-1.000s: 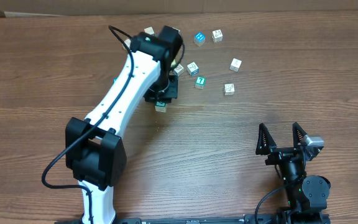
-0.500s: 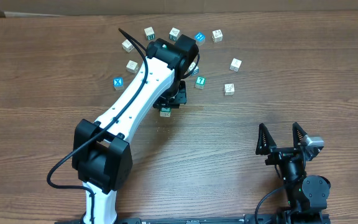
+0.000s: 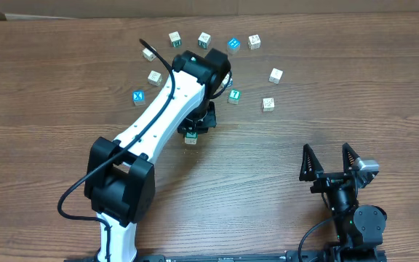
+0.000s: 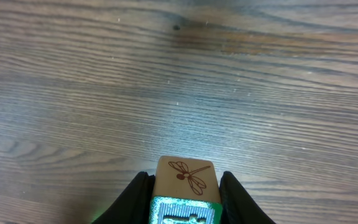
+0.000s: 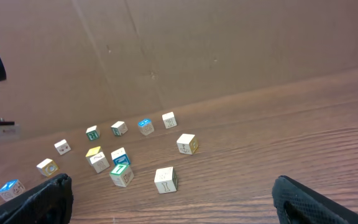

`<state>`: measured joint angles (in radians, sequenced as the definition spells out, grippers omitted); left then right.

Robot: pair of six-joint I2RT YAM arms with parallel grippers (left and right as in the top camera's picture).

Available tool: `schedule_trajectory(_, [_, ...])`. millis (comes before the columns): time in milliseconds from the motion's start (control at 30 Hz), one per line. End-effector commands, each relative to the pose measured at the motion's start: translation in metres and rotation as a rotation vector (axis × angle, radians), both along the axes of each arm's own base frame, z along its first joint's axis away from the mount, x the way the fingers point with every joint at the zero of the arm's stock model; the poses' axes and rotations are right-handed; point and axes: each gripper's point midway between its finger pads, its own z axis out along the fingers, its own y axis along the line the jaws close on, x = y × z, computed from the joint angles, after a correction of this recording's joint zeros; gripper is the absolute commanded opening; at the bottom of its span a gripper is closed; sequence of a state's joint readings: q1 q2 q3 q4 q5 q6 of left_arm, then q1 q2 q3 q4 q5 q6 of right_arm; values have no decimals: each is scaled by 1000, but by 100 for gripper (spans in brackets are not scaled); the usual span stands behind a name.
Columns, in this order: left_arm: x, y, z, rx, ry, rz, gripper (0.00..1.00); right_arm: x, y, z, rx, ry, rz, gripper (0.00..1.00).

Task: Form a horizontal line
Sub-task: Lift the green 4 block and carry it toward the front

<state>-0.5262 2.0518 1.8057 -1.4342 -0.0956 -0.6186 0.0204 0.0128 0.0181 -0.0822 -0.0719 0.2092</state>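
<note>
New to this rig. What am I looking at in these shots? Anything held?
Two robot arms at a wooden table. One picture looks down from above; the other two come from a camera on each wrist. The left gripper is shut on a small wooden cube with a dragonfly drawing, close up in the left wrist view. The right gripper sits open and empty. Other small letter cubes lie scattered at the far side, not yet in a line.

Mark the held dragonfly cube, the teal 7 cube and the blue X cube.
dragonfly cube (image 4: 185,177), left wrist view, its dragonfly face.
teal 7 cube (image 3: 234,94), overhead view, top face.
blue X cube (image 3: 138,96), overhead view, top face.
</note>
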Motion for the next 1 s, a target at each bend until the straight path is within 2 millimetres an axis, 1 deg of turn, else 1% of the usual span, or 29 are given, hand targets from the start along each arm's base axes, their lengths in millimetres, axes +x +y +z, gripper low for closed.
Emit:
schedule_trajectory(0, [-7,5,-10,33,12,29,24,0,-1,-1,-1,-5,-2,100])
schedule_trajectory(100, [-11,8,-21,40,25,32,24,0,-1,-1,-1,-5,-2,100])
schedule_trajectory(233, [-18,6,-36,22,47,34,24,0,-1,-1,-1,-5,-2,100])
schedule_trajectory(333, [-19,3,-42,7,54,37,24,0,-1,-1,-1,-5,-2,100])
schedule_trajectory(567, [-20,2,-44,-4,57,38,23,0,-1,-1,-1,-5,-2,100])
schedule_trajectory(833, [-23,-4,-44,-34,76,43,17,0,-1,-1,-1,-5,-2,100])
schedule_trajectory(967, [-24,-4,-44,-35,78,43,18,0,-1,-1,-1,-5,-2,100])
